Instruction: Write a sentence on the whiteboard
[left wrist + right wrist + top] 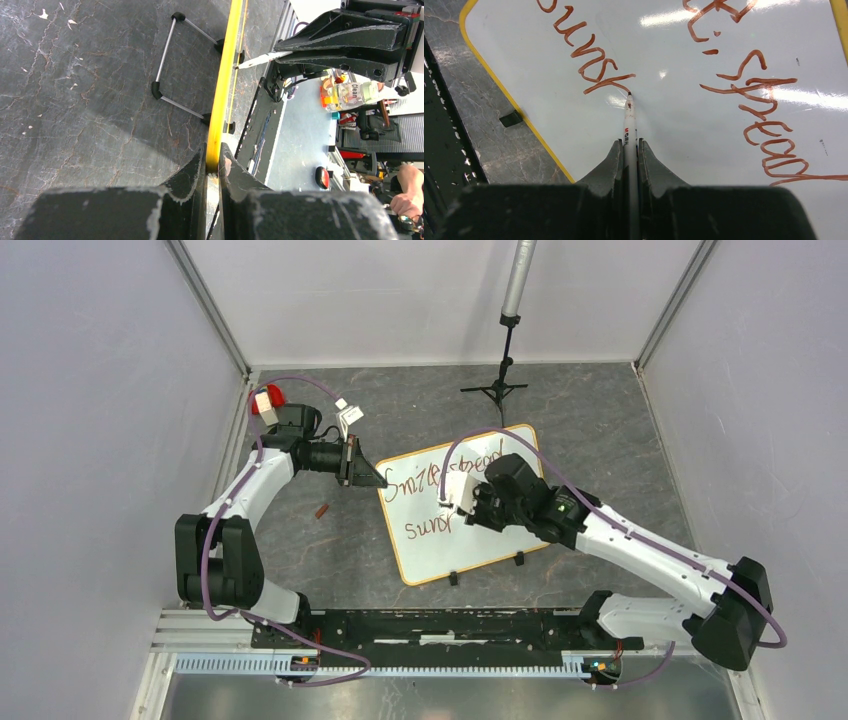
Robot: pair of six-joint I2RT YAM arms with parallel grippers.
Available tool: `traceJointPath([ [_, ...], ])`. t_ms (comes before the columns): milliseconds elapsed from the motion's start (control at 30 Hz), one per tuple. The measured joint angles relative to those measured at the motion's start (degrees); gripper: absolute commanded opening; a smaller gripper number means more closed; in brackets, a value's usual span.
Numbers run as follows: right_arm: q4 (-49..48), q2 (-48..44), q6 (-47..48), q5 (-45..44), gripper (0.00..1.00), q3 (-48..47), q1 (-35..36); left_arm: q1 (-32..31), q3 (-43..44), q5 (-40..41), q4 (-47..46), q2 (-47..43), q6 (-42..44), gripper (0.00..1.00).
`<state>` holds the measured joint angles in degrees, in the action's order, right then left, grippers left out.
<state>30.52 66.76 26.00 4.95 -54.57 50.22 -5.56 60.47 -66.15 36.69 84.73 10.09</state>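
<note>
Our right jaws pinched one marker (629, 127), tip on one whiteboard (684, 132), two red lines of sentence (609, 84), left jaws pinched its frame (220, 100).

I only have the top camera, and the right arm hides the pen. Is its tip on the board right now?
Observer: Yes. In the right wrist view the marker tip touches the whiteboard, just past the last stroke of the sentence.
Operator: Is the grip on it firm?
Observer: The right gripper is shut on the marker, whose barrel runs straight between its fingers.
Operator: And the left arm?
Observer: The left wrist view shows the left gripper pinching the board's yellow frame.
</note>
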Motion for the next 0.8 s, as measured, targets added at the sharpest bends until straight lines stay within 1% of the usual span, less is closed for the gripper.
traceJointPath([
  [467, 2.29, -0.39, 1.99, 3.02, 0.00, 1.99, 0.70, 0.00, 0.00, 0.02, 0.00, 0.00, 0.00, 0.02],
  [633, 3.23, -1.03, 2.47, 2.80, 0.00, 1.99, 0.74, 0.00, 0.00, 0.00, 0.00, 0.00, 0.00, 0.03],
  [800, 3.34, -2.56, 2.38, 0.81, 0.00, 1.66, 0.74, -0.02, 0.00, 0.00, 0.02, 0.00, 0.00, 0.02],
])
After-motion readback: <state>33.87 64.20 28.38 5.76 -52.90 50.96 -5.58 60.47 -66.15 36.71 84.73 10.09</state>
